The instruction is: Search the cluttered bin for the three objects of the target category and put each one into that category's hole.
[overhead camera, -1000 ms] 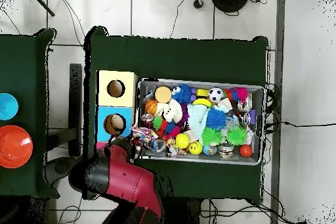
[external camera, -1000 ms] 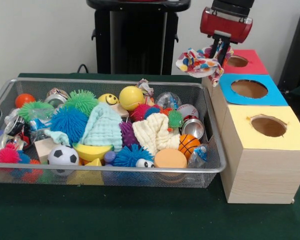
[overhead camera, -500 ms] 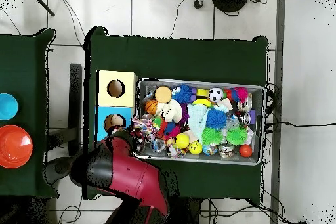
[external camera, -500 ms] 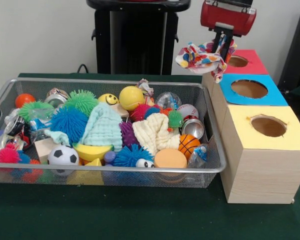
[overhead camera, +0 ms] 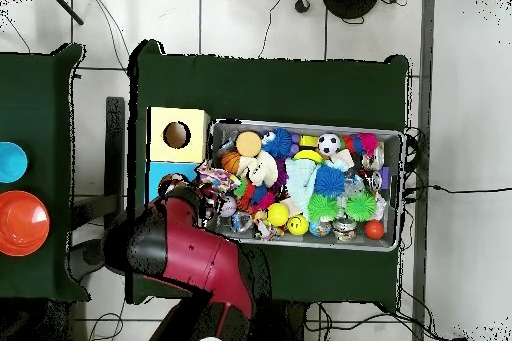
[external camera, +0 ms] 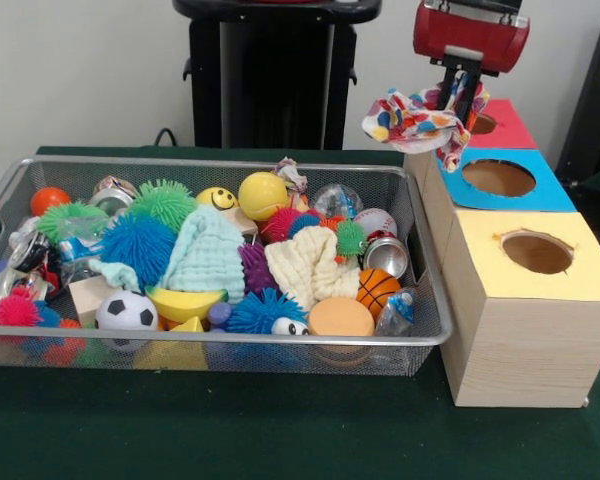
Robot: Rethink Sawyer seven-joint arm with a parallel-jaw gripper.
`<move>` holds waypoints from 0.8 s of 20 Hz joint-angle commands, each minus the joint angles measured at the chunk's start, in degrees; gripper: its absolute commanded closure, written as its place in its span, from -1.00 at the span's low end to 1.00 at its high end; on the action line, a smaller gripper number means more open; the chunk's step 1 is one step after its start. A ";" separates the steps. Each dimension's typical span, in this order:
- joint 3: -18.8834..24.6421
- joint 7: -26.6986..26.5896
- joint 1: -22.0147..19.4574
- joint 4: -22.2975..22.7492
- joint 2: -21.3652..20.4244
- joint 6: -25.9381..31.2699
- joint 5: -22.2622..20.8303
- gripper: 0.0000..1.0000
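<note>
White wall (external camera: 80,70), tiled floor (overhead camera: 260,17), green table (external camera: 280,430).

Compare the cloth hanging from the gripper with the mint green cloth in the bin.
The colourful cloth is white with many-coloured spots; the green cloth is plain mint with a waffle texture. The colourful cloth hangs in the air from the gripper, beside the blue-topped box; the green cloth rests in the bin, draped over the toys. The colourful cloth is bunched and drooping; the green one is spread in a mound. Both are soft crumpled fabric.

Arm (overhead camera: 190,257): glossy red shell w/ black joints. Wrist housing (external camera: 470,33) red, rounded, grey plate on front. Gripper (external camera: 458,92): slim black fingers.
</note>
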 commanded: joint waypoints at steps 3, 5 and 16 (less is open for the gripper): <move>7.14 12.65 -1.86 -3.81 4.30 0.39 1.93 1.00; 7.81 12.97 -2.06 -3.57 4.88 -0.79 2.11 1.00; 7.35 15.70 -0.60 -5.97 8.03 -0.51 4.66 1.00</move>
